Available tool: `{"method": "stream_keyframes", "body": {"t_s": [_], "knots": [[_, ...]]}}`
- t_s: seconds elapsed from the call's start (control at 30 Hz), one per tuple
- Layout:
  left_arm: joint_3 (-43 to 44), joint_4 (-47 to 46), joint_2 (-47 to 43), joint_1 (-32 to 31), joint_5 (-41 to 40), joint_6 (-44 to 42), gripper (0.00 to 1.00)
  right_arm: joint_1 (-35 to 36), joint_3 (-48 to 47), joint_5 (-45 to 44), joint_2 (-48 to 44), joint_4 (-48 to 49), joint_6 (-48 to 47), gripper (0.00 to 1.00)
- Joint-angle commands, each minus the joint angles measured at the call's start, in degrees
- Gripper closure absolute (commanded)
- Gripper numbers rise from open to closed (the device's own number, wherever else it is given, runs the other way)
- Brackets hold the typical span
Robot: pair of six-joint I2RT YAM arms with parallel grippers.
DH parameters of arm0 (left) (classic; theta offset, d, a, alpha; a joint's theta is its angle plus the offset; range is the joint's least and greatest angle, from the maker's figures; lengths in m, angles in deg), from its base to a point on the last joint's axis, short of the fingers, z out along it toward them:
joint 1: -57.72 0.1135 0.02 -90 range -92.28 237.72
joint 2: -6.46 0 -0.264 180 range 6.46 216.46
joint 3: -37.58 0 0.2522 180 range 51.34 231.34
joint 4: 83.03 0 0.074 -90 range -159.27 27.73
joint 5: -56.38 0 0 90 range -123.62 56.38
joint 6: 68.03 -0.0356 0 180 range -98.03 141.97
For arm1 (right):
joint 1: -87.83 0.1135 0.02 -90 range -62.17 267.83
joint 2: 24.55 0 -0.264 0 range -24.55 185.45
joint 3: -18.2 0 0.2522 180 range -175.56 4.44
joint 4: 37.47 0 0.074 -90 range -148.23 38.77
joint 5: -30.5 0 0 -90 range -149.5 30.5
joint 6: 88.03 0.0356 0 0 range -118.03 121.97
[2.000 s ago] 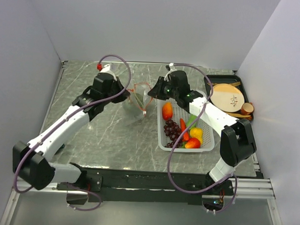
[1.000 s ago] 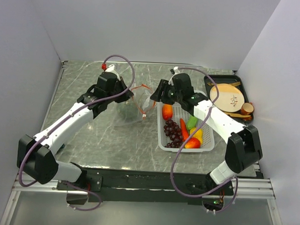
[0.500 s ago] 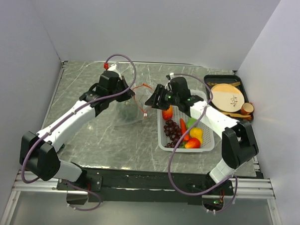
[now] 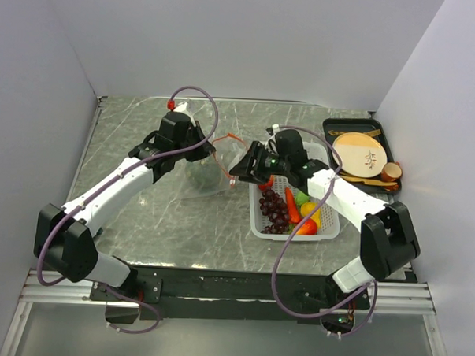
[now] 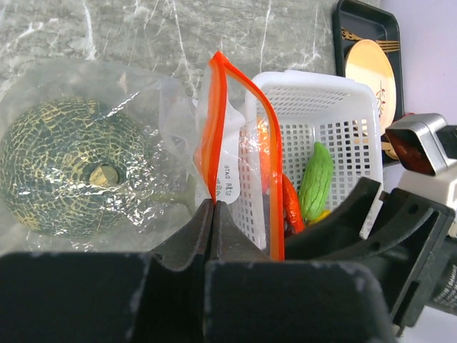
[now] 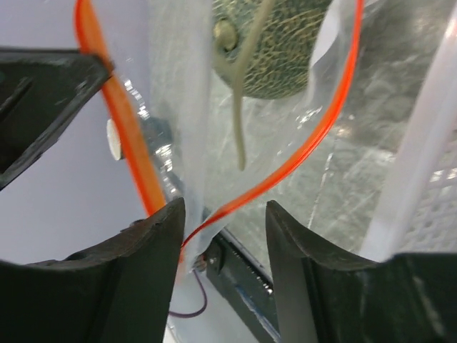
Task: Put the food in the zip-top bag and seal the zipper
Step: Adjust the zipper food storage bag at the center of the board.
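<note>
The clear zip-top bag (image 4: 200, 176) lies at the table's middle with a dark green round fruit (image 5: 68, 175) inside it. My left gripper (image 5: 212, 204) is shut on the bag's mouth edge at the orange-red zipper (image 5: 235, 86) and holds the mouth up and open. My right gripper (image 6: 225, 214) is open at the mouth's other side. The zipper strip (image 6: 314, 143) and a bag corner pass between its fingers, close to the left one. More food lies in the white basket (image 4: 330, 221): purple grapes (image 4: 273, 207), a carrot (image 4: 292, 206), green, yellow and red pieces.
A black tray (image 4: 379, 126) at the far right holds a tan wooden disc (image 4: 358, 152) and a small brown cup (image 4: 391, 170). White walls close in the table on three sides. The two grippers are close together over the bag's mouth.
My right gripper has moved a little toward the table's front edge, still at the bag's open mouth. The left gripper keeps its hold on the mouth edge and has shifted a little.
</note>
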Motion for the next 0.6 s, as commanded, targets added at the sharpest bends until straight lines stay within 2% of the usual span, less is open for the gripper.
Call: {"method": "stream_keyframes", "body": {"t_s": [0.0,0.03,0.13,0.17,0.2,0.27,0.33,0.37,0.4,0.47,0.57], "knots": [[2.07,-2.67,-0.28,-0.03,0.90,-0.42,0.99,1.00,1.05,3.13,-3.29,3.45,2.44,0.52],[2.15,-2.49,-0.28,0.06,0.90,-0.60,0.99,1.09,1.14,3.66,-2.94,3.97,2.53,0.55],[2.51,-2.40,-0.28,0.06,1.25,-0.86,0.99,1.27,0.44,5.41,-1.36,4.94,2.88,0.73],[2.68,-2.23,-0.37,0.06,1.25,-0.95,0.99,1.36,0.35,5.59,-1.18,5.38,2.88,0.85],[2.77,-2.14,-0.63,-0.03,1.16,-1.04,0.99,1.62,0.35,5.42,-1.18,5.47,2.54,0.89],[2.77,-1.88,-0.81,0.06,0.64,-1.12,0.99,1.79,0.35,3.68,-2.31,5.04,1.57,0.89],[2.51,-1.79,-1.07,0.06,0.55,-1.21,0.99,1.71,0.00,1.65,-4.24,3.99,-0.71,0.82],[2.24,-1.79,-1.16,0.06,0.55,-1.21,0.99,1.79,-0.18,-1.32,-4.95,2.15,-1.76,0.67],[2.16,-1.88,-1.08,0.06,0.63,-1.13,0.99,1.71,-0.61,-3.09,-6.00,0.74,-4.21,0.56],[1.89,-2.14,-1.25,0.06,0.90,-0.95,0.99,1.79,-2.28,-9.65,-6.71,-4.79,-7.81,0.42],[1.89,-2.05,-1.25,0.06,0.99,-1.04,0.99,1.53,-2.47,-16.97,-9.52,-9.46,-11.08,0.39]]}}
